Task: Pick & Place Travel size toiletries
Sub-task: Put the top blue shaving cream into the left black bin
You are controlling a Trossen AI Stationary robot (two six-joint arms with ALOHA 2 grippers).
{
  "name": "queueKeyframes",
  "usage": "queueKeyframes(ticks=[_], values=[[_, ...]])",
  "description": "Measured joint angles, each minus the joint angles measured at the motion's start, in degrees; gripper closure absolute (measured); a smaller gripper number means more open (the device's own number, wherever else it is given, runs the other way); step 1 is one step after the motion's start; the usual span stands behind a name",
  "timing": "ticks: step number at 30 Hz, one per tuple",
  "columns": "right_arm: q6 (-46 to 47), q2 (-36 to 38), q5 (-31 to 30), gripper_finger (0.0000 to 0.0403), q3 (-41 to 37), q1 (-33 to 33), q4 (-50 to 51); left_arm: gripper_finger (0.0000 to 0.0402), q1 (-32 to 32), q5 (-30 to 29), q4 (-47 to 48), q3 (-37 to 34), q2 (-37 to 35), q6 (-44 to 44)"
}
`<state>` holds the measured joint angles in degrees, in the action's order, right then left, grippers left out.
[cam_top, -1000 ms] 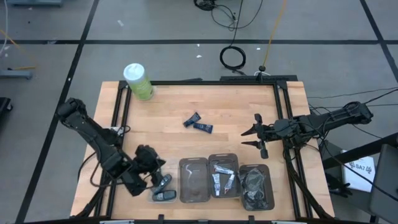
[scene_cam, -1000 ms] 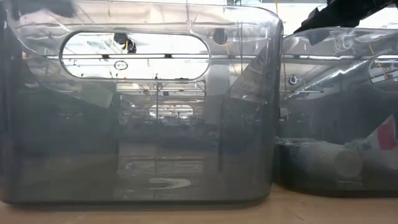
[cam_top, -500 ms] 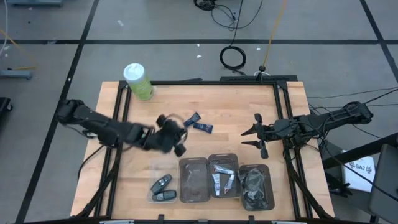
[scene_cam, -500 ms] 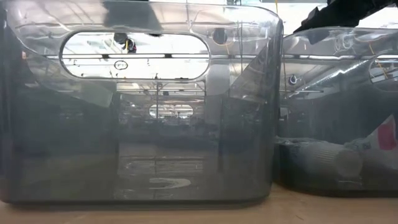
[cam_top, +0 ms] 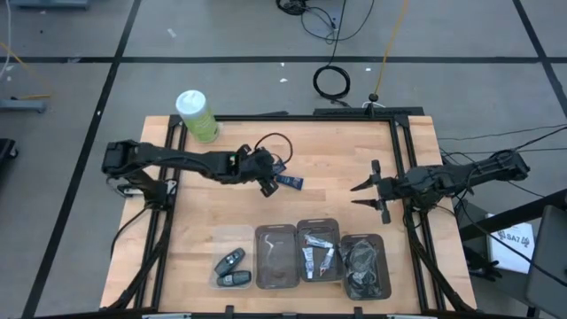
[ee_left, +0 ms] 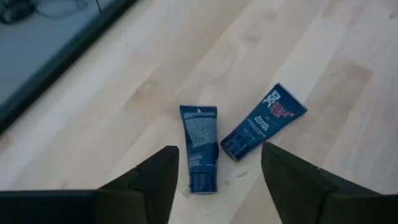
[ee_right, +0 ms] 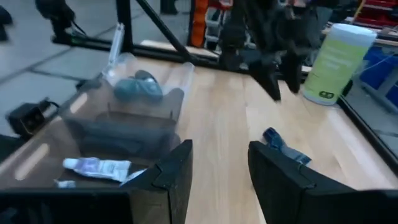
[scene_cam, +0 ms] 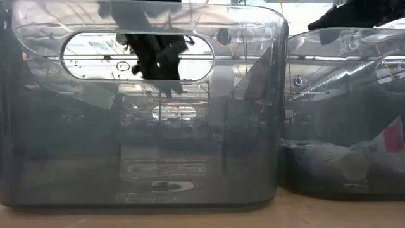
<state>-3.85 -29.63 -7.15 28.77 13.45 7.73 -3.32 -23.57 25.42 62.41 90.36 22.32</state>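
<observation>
Two dark navy travel tubes lie flat on the wood, near each other at the table's middle: one (ee_left: 199, 146) (cam_top: 279, 167) and the other (ee_left: 264, 121) (cam_top: 291, 182). My left gripper (ee_left: 214, 186) (cam_top: 268, 176) hovers open just above them, touching nothing, with a finger on either side of the nearer tube in the left wrist view. White tubes (cam_top: 317, 250) lie in a clear bin (cam_top: 319, 226). My right gripper (cam_top: 370, 190) (ee_right: 224, 171) waits open over the right half of the table.
Several clear bins line the near edge: one with black key fobs (cam_top: 230, 268), an empty-looking one (cam_top: 275, 257), and one with dark cords (cam_top: 365, 264). A green canister with a white lid (cam_top: 197, 115) stands at the far left corner. A black frame (cam_top: 403, 151) borders the table.
My left gripper has left the key-fob bin at the near left and swung toward the far edge and the right, ending over the two navy tubes. The tubes and the key fobs have stayed where they were.
</observation>
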Motion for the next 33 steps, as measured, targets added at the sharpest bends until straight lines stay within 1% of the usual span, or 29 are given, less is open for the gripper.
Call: queueKeyframes(ticks=[3, 8, 13, 17, 23, 28, 33], values=[[1.0, 4.2, 3.1, 0.0259, -1.2, 0.0, 0.5, 0.0160, -2.3, 3.2, -1.2, 0.0, 3.0, 0.0], [2.4, 10.9, 7.2, 0.0259, -4.9, 0.0, 0.2, 0.0149, -4.8, 5.3, -3.6, 0.0, 7.8, -0.2], [4.8, 16.9, 7.3, 0.0259, -10.0, 0.0, -1.4, 0.0151, -6.0, 5.8, -4.8, 0.0, 10.6, -0.1], [4.9, 21.1, 7.3, 0.0259, -15.2, 0.0, -6.5, 0.0153, -6.3, 6.6, -4.8, 0.0, 10.7, -0.1], [5.0, 25.6, 7.4, 0.0259, -21.0, 0.0, -10.7, 0.0151, -6.3, 7.1, -4.5, 0.0, 10.3, -0.4], [5.4, 28.5, 7.0, 0.0259, -22.0, -1.7, -10.1, 0.0151, -6.3, 7.2, -4.4, 0.0, 10.4, 0.2], [6.9, 29.5, 7.4, 0.0259, -22.0, -7.1, -7.3, 0.0151, -6.3, 7.2, -4.5, 0.0, 10.4, 0.2]])
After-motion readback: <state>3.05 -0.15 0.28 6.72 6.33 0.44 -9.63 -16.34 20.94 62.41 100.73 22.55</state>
